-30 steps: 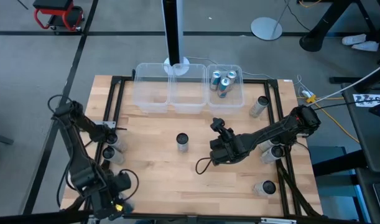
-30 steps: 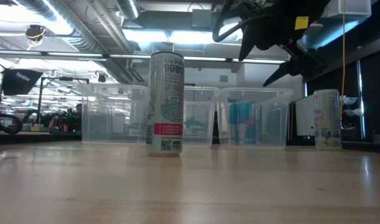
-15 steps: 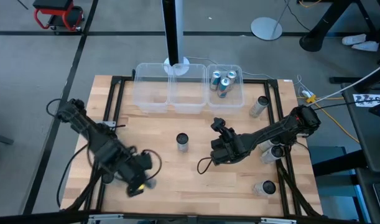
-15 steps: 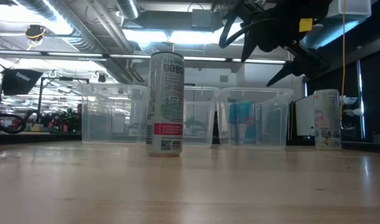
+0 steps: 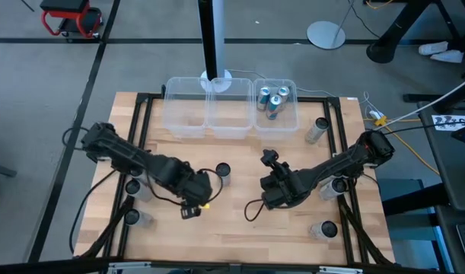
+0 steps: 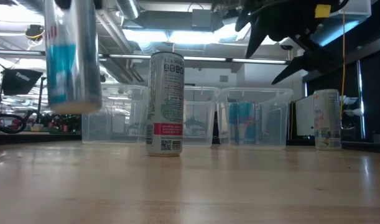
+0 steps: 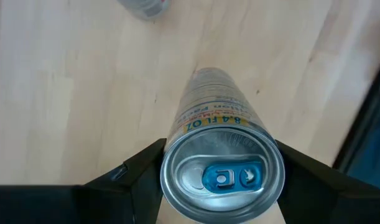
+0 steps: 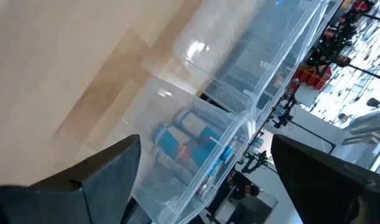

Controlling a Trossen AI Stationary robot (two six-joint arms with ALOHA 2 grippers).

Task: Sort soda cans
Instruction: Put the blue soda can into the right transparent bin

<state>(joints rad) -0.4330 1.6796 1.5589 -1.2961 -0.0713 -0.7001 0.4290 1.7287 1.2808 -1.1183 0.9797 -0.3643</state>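
Note:
My left gripper (image 5: 192, 190) hangs over the table's middle, just left of centre, shut on a silver soda can with a teal-blue tab (image 7: 221, 168). The low view shows that can (image 6: 73, 56) upright in the air. One dark-topped can (image 5: 222, 173) with a pink label (image 6: 165, 102) stands on its base at mid-table. My right gripper (image 5: 279, 190) is open and empty, hovering right of that can (image 6: 277, 53). Three teal-topped cans (image 5: 273, 100) sit in the right clear bin. My left gripper pinches the teal-tabbed can by its upper wall, just below the top rim (image 7: 171, 152), one finger (image 7: 137, 177) on each side. The fingers come from above, pointing down. The can hangs upright below them, its base (image 6: 74, 109) lifted clear of the table.
Three clear bins (image 5: 188, 114) stand in a row at the far edge; the left and middle ones hold nothing I can see. More cans stand by the right rail (image 5: 317, 129) (image 5: 339, 184) (image 5: 323, 228) and by the left rail (image 5: 133, 186) (image 5: 133, 218). Bare wood lies along the near middle.
My left arm has swung from the table's near left corner toward the middle and the far side, carrying the teal-tabbed can in the air; the can has come into the low view at upper left. My right gripper has drifted slightly toward the near and right edges, staying open.

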